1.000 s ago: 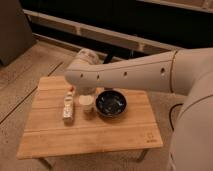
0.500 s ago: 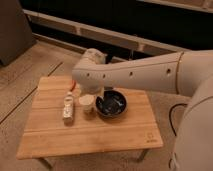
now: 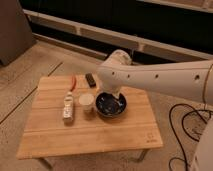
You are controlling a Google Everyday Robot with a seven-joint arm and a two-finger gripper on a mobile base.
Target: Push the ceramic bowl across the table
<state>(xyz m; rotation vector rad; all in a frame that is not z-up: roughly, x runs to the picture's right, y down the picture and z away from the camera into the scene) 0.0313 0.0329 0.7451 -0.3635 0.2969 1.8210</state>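
I have the tool (image 3: 113, 96) down at the far rim of the bowl (image 3: 111, 106), mostly hidden under my own arm (image 3: 150, 80), and set part open, but I cannot tell whether it has hold of anything. The bowl sits around the middle of the desk (image 3: 90, 132), just beside the white cup (image 3: 86, 100), with what looks like a bottle (image 3: 68, 107) lying beyond that. A push drifting toward the cup would shunt it into the bottle. Contact high on the rim could tip the bowl instead of sliding it.
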